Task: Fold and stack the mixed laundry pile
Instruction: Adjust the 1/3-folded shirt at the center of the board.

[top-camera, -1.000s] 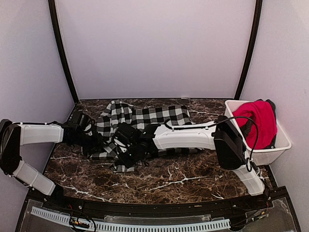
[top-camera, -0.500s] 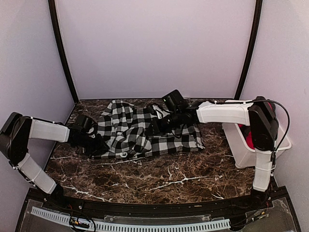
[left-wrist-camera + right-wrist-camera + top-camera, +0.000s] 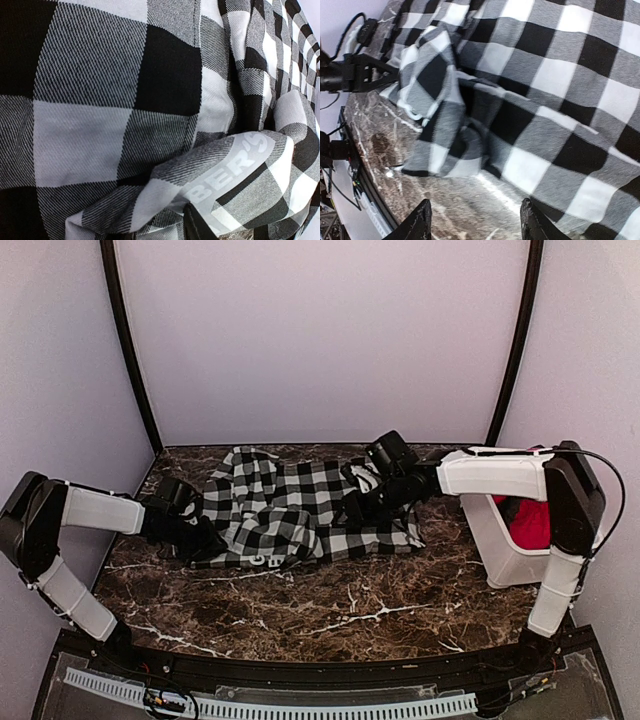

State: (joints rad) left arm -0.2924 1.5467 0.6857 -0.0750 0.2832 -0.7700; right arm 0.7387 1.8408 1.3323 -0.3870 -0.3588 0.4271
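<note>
Top external view: the white plastic bin (image 3: pixel 508 552) at the right of the frame holds the plain bright red cloth garment (image 3: pixel 530 523). The black-and-white checked cloth garment with white lettering (image 3: pixel 300 508) lies spread mid-frame on the dark marbled table (image 3: pixel 350 615), with pale lilac walls (image 3: pixel 320 340) behind. The right gripper (image 3: pixel 477 225) is over the checked garment's right part, fingers spread and empty. The left gripper (image 3: pixel 200 537) is at the garment's left edge; I cannot tell whether its fingers pinch the cloth.

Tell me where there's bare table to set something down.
Free: front strip of dark marble tabletop, between the black-and-white checked garment and the near edge. Crowded: the back, under that garment, and the right corner, with the white plastic bin.
</note>
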